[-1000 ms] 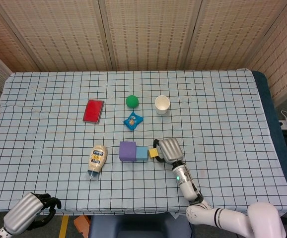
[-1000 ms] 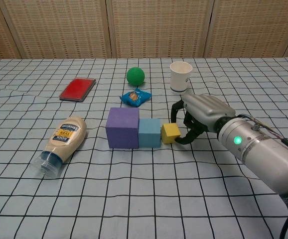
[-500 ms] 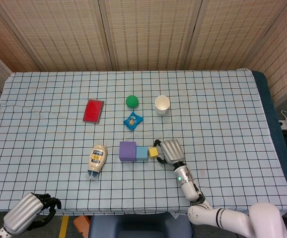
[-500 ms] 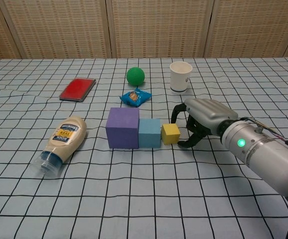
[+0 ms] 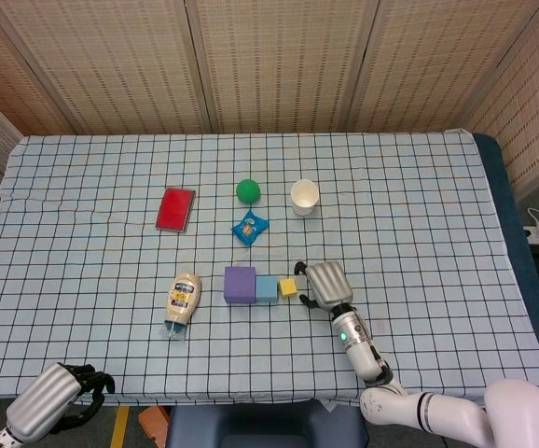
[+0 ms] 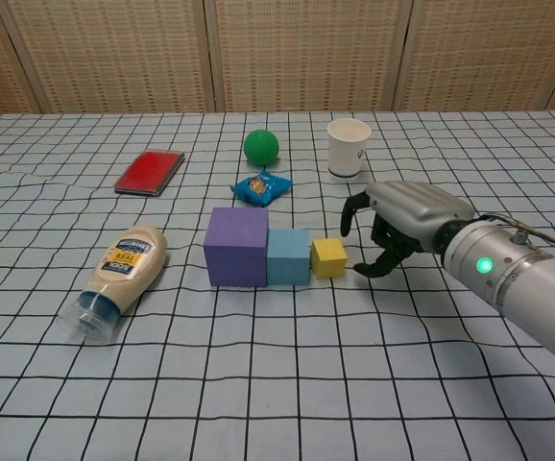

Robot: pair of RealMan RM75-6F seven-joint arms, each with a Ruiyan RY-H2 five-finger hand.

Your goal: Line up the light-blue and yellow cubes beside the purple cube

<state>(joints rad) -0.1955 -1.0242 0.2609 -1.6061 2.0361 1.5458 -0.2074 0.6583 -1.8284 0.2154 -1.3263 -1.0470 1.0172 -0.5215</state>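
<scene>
The purple cube, the light-blue cube and the small yellow cube stand in a row on the checked cloth, side by side. My right hand hovers just right of the yellow cube, apart from it, with its fingers curved and nothing in them. My left hand shows only in the head view at the bottom left, over the table's near edge, with its fingers curled in on nothing.
A mayonnaise bottle lies left of the purple cube. Behind the row are a blue snack packet, a green ball, a white paper cup and a red card.
My right hand drew back from the yellow cube to the right, opening a gap. The cube stays beside the light-blue one. The left hand is unchanged.
</scene>
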